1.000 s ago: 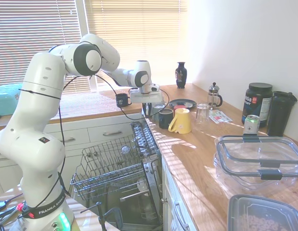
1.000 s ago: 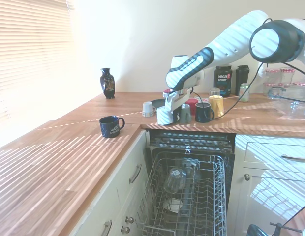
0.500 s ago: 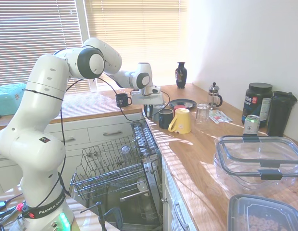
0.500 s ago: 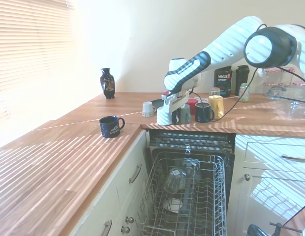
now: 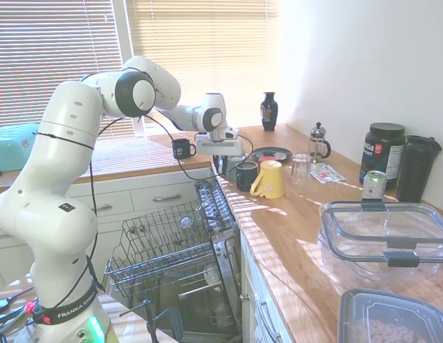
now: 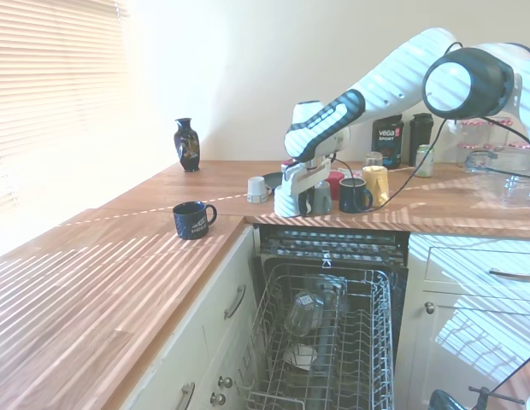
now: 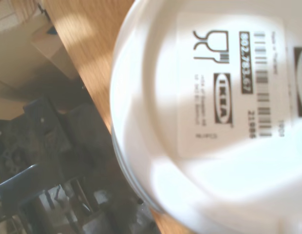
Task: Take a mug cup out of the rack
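The white mug cup stands upside down at the table's front edge (its IKEA label faces the wrist camera), above the rack. The gripper is pinching it.

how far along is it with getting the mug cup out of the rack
Nearly finished, it seems. The mug cup is already out of the rack, upside down at the counter edge above the dishwasher; the wrist view shows its labelled base from close by. The hand is right at the cup; whether it grips it is unclear. Left: let go and back away.
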